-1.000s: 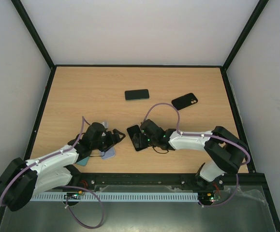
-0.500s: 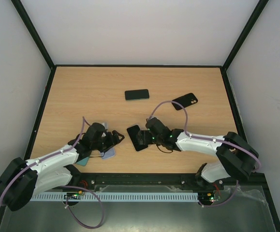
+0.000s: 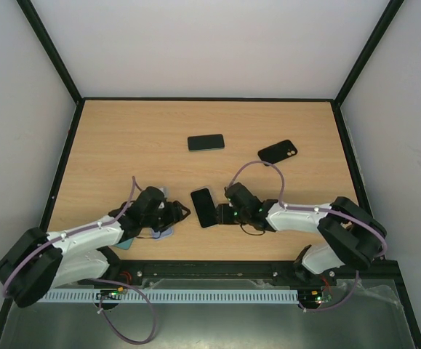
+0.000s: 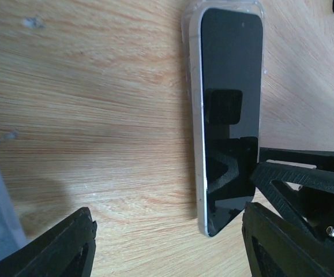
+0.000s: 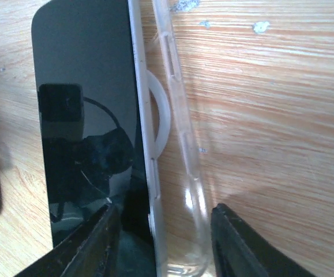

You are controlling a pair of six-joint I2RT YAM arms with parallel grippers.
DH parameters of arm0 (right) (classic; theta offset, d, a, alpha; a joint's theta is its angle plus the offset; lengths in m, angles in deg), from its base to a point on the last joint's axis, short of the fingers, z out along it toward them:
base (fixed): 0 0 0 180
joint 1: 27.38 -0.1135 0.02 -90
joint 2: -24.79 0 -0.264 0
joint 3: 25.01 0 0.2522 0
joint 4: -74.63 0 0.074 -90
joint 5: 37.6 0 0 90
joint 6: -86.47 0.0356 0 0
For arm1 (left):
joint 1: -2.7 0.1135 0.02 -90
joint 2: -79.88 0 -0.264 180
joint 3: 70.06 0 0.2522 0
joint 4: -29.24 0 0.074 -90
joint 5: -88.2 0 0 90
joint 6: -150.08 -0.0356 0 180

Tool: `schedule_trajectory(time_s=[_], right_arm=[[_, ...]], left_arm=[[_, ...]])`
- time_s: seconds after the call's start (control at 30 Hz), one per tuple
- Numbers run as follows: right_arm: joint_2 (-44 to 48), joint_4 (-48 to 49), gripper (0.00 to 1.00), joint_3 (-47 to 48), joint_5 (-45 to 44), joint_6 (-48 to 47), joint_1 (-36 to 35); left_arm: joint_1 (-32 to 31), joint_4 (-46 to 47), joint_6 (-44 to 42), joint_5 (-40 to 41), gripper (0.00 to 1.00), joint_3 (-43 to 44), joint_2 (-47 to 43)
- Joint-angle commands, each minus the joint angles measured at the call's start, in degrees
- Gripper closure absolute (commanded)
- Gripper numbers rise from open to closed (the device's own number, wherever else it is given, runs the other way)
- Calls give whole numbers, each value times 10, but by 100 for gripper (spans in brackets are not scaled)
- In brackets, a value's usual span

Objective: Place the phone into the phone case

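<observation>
Change: both claws narrowing, right one drawn back a little | left claw (image 4: 167, 212) apart just left of phone (image 4: 230, 115) | right claw (image 5: 165, 210) apart, astride phone edge and case (image 5: 184, 173) rim | phone on table (image 3: 123, 145), seemingly half-seated; seating squeeze looks begun

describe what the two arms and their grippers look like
Both the left arm and right arm have white link shells between bulky black joints, each with a lilac cable looping alongside. Small green lights glow near the right wrist. The left gripper and right gripper have angular matte black fingers.
</observation>
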Motion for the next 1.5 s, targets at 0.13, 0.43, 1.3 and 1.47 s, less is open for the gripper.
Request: schedule_trajectory(time_s=[0.13, 0.43, 1.3, 1.47], right_arm=[[-13, 25, 68, -28, 7, 91, -32], [-3, 99, 83, -64, 1, 155, -46], [6, 173, 85, -89, 9, 191, -48], [36, 152, 82, -88, 16, 196, -49]], left_arm=[[-36, 60, 16, 4, 39, 30, 78], [-56, 83, 17, 23, 59, 42, 139], [-65, -28, 0, 82, 48, 84, 96], [-83, -42, 9, 58, 44, 72, 66]])
